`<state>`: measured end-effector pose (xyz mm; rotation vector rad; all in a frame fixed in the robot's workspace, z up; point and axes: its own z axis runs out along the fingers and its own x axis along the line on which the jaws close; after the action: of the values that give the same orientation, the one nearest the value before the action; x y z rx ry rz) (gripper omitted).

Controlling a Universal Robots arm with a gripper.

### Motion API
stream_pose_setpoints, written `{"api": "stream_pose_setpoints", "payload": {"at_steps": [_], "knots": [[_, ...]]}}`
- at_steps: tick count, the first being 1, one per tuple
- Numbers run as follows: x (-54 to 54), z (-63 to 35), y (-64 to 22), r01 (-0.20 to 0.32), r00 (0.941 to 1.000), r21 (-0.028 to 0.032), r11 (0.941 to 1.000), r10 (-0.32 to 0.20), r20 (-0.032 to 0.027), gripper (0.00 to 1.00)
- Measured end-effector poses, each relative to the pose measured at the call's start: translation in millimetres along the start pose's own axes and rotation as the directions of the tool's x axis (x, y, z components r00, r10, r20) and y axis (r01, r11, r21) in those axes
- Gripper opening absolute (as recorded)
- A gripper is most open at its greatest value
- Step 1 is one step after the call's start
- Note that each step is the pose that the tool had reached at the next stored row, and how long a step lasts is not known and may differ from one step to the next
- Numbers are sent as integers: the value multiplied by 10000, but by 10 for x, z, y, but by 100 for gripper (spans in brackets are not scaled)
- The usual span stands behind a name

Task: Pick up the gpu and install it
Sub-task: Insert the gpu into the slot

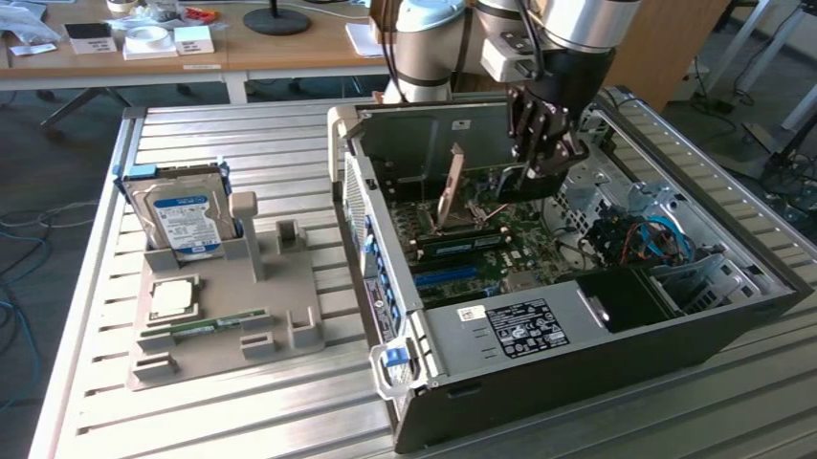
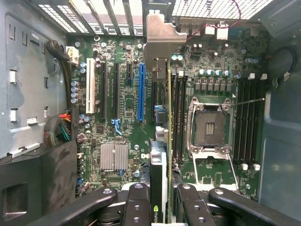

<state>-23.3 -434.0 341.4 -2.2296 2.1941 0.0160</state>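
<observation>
Inside the open PC case (image 1: 562,335), my gripper (image 1: 537,180) is shut on the gpu (image 1: 450,189), which stands on edge over the motherboard (image 1: 479,258). In the wrist view the gpu (image 2: 159,169) runs edge-on between my fingers (image 2: 136,205), away from the gripper (image 2: 162,203). Its silver bracket (image 2: 160,35) is still short of the case's rear slot openings. The card lies just beside the long blue slot (image 2: 141,92), between it and the RAM slots. Whether its edge is seated in a slot is hidden.
Left of the case, a grey holder (image 1: 287,287) carries a blue-labelled hard drive (image 1: 186,215), a CPU (image 1: 175,296) and a green RAM stick (image 1: 205,325). Within the case are the CPU socket (image 2: 209,127), a heat sink (image 2: 114,157) and blue cables (image 1: 645,239).
</observation>
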Motion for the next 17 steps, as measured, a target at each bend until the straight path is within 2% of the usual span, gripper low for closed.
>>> {"api": "stream_pose_setpoints", "payload": {"at_steps": [17], "knots": [[6, 81, 8, 2, 10000, -1, 10000, -2, -2, 27]]}}
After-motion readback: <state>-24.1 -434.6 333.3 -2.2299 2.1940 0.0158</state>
